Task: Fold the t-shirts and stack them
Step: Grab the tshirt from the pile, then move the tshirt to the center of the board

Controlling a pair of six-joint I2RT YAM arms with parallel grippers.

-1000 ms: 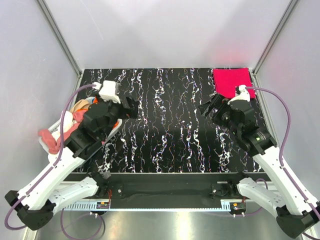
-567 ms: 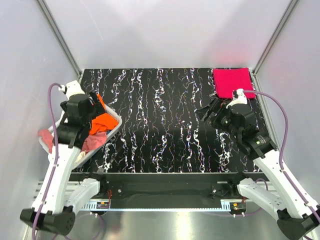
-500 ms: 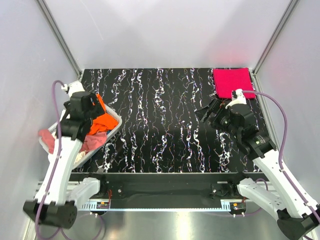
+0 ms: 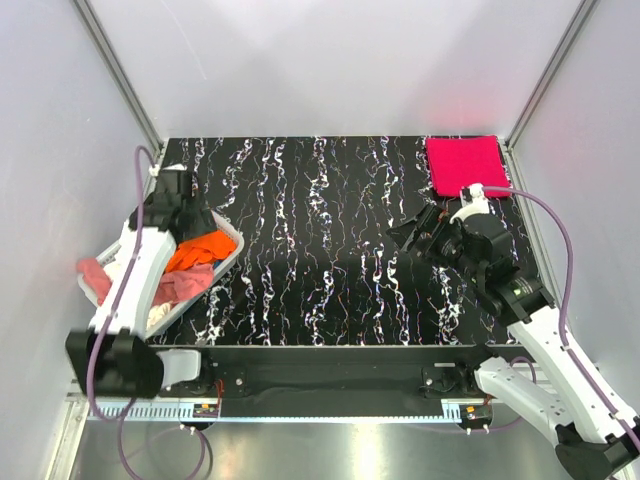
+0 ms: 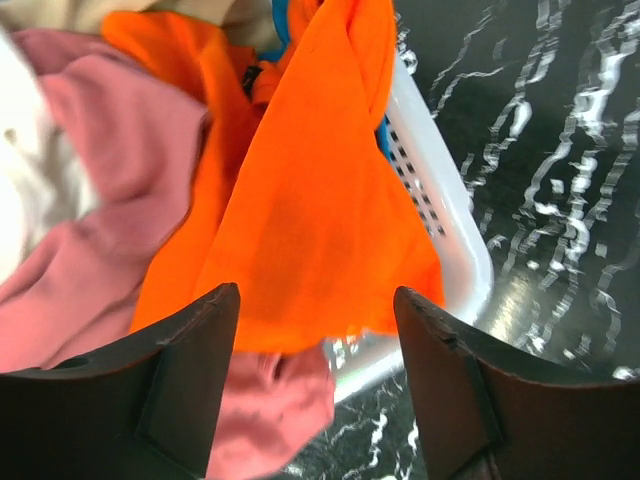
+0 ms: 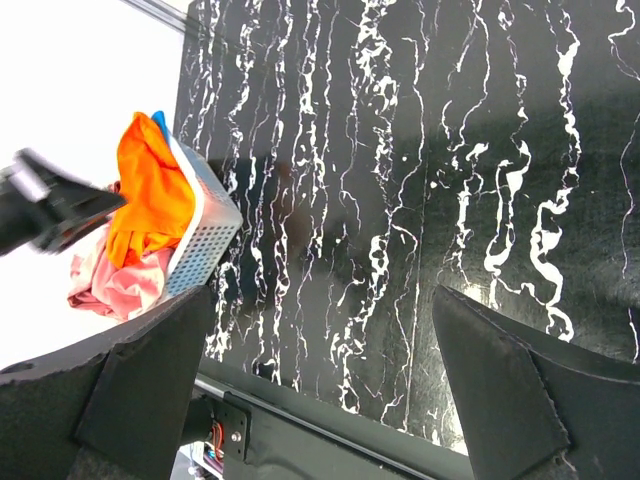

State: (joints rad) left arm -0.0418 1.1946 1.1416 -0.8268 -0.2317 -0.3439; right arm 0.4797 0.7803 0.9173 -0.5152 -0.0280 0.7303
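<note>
A bright orange t-shirt (image 5: 300, 190) lies on top of the pile in the white basket (image 5: 452, 235), draped over its rim. Beside it lie a dusty rose-red t-shirt (image 5: 85, 230) and a white one (image 5: 18, 195); tan cloth (image 5: 170, 10) shows at the top. My left gripper (image 5: 315, 300) is open and empty, just above the orange t-shirt (image 4: 200, 248). A crimson-pink t-shirt (image 4: 465, 163) lies folded at the table's back right corner. My right gripper (image 4: 408, 232) is open and empty above the table, right of centre. Its wrist view shows the open gripper (image 6: 322, 300) over bare table.
The basket (image 4: 222, 262) stands at the table's left edge, with rose-red cloth (image 4: 93, 276) hanging over its outer side. The black marbled table (image 4: 320, 250) stretches between the arms. Grey walls and metal posts enclose the back and sides.
My left arm swung from over the table's left-middle back to the basket and now hovers over the orange t-shirt. My right gripper drifted slightly left.
</note>
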